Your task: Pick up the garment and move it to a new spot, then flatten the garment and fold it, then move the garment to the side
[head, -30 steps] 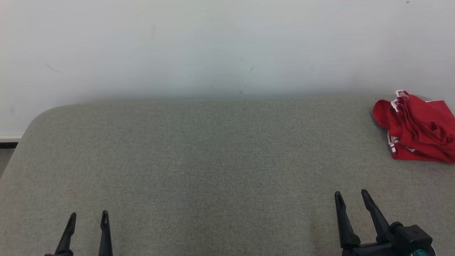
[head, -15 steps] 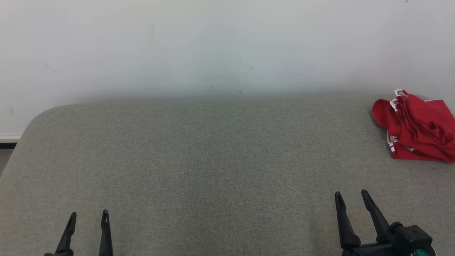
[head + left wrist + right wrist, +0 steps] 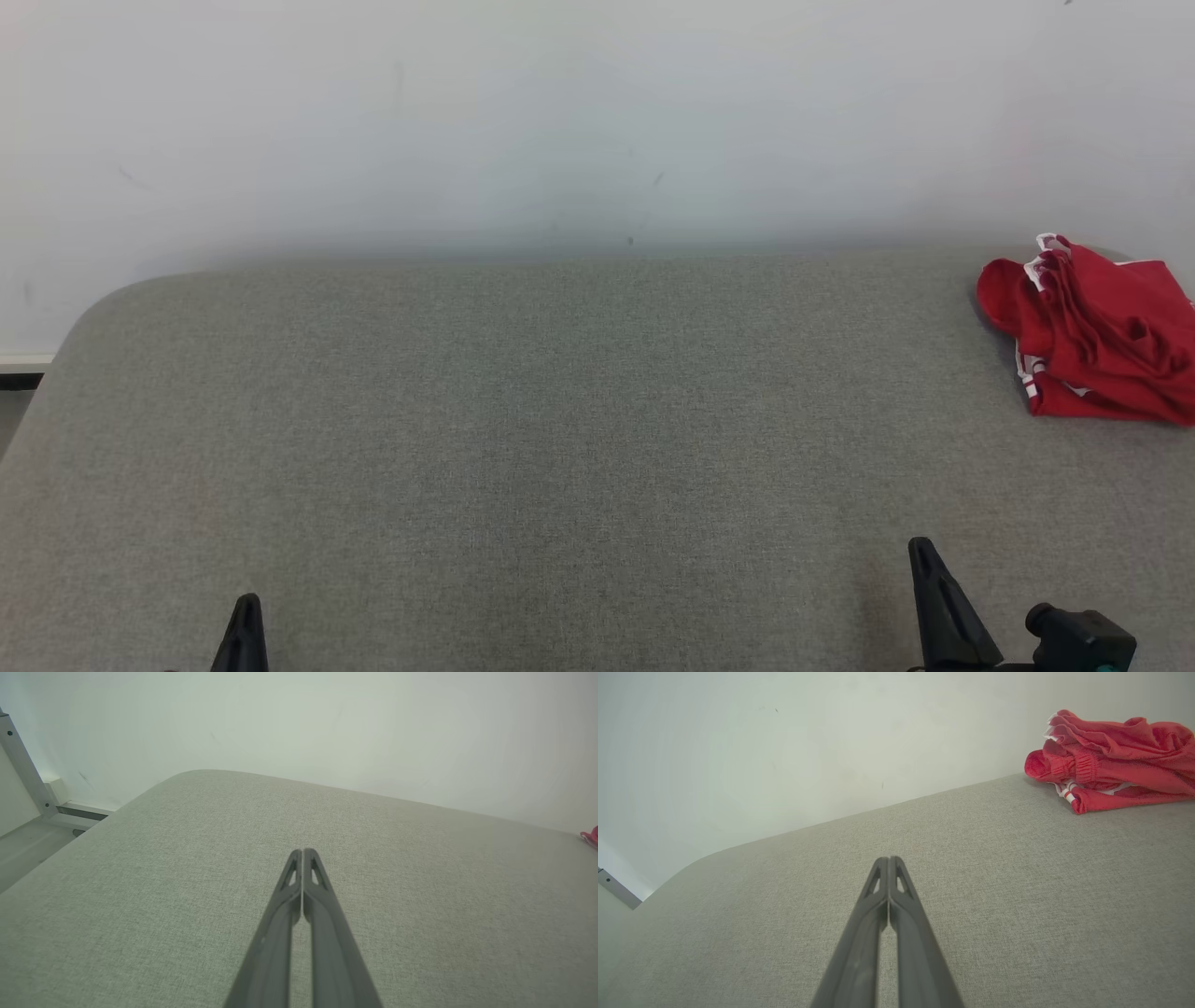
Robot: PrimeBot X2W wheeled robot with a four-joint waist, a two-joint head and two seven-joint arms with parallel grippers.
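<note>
Head view: red fabric garment with white trim is lying at the far right of the grey woven-cloth table top, close to the pale wall and running off the picture's right edge. It is sitting as a compact, layered bundle with uneven folds and white-striped hems peeking out underneath. Right wrist view is showing the garment ahead and to the right of my right gripper, well apart from it, with a gathered waistband showing at its left end. My right fingers are pressing flat together, tip to tip, clenched on nothing. My left gripper is doing the same: fingers closed against each other, nothing between them, pointing across bare cloth, with the garment only a red sliver at that view's right edge. In the head view my left gripper and right gripper are sitting low at the near edge, each reading as one dark tip. Judging progress: nothing is touching the garment. The bundle is looking too rumpled to call a clean fold, yet it is stacked and off to one side, so I am not able to settle whether it is a rough fold set aside or an untouched heap. If untouched, everything is remaining: lifting, relocating to the open middle, flattening, folding, shifting aside.
</note>
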